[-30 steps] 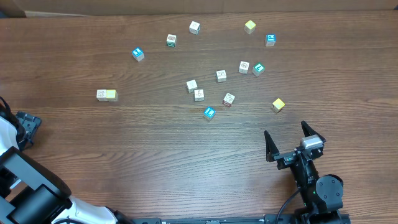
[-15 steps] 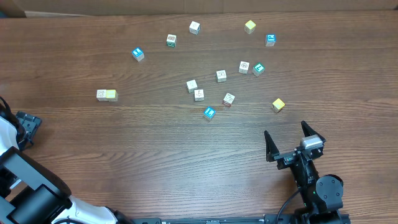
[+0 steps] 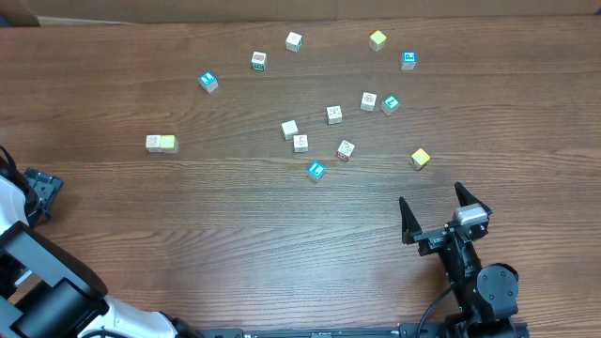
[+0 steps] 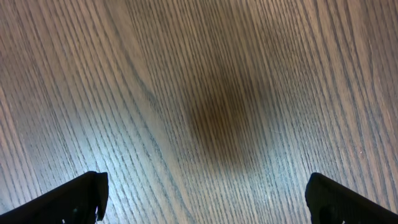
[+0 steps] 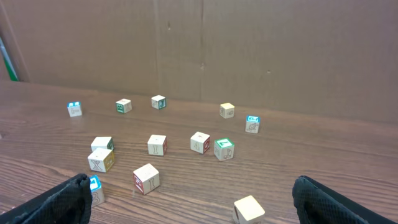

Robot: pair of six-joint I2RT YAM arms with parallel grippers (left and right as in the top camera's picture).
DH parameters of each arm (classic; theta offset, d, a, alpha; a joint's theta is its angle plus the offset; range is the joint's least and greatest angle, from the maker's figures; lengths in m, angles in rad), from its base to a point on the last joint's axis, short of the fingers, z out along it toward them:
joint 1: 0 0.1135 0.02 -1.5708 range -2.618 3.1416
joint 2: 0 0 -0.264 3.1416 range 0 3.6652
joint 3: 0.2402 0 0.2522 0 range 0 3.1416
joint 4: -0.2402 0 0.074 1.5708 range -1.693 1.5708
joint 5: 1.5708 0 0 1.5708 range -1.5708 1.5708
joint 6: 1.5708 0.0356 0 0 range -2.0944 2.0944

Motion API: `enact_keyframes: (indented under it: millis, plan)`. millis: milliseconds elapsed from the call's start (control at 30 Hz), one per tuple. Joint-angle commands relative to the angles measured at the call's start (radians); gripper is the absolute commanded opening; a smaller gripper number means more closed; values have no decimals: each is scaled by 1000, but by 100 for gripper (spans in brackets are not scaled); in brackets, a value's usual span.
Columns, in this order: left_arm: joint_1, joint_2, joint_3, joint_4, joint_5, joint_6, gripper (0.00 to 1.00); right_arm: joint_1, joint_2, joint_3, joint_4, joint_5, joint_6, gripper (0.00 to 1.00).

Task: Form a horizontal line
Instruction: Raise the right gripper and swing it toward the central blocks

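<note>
The tabletop point(image 3: 235, 244) was dark brown wood grain, with long streaks running side to side in the overhead view. The cubes were small sharp-edged blocks, matte, with little prints on their faces.

The horizontal line point(image 3: 161, 143) was only two cubes long: a white cube point(image 3: 153, 143) and a yellow cube point(image 3: 168, 143), touching side by side. Its long axis ran left-right, along the grain. It sat well to the left of the right gripper point(image 3: 430, 195) and farther out from the robot, apart from everything else.

The loose cubes point(image 3: 334, 115) were scattered out ahead of the right gripper. Closest was a lone yellow cube point(image 3: 420, 158) just ahead of it, then a blue-faced cube point(image 3: 315, 170) ahead and to its left.

The right gripper's black tapered fingers were spread wide, holding nothing. Far off to its left, the left gripper point(image 4: 214, 202) was spread wide too, over bare wood. Past the cubes, seen from the right gripper's camera, stood a flat brown cardboard wall point(image 5: 249, 50).
</note>
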Motion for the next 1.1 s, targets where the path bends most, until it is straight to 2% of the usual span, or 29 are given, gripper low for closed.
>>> enact_keyframes:
  millis: [0,300,567,667,733,867,1067]
  plan:
    - [4,14,-6,0,-21,4,100,0,-11,-10,7,-34,10,100]
    - [4,14,-6,0,-21,4,100,0,-11,47,-32,-54,206,100]
    - [4,14,-6,1,-21,4,100,0,54,323,-177,-6,212,100]
    - [4,14,-6,0,-21,4,100,0,140,443,-224,20,227,100]
    - [4,14,-6,1,-21,4,100,0,212,523,-277,65,288,100]
    - [4,14,-6,0,-21,4,99,0,402,695,-396,74,319,100]
    - [4,14,-6,0,-21,4,100,0,698,925,-556,-14,374,100]
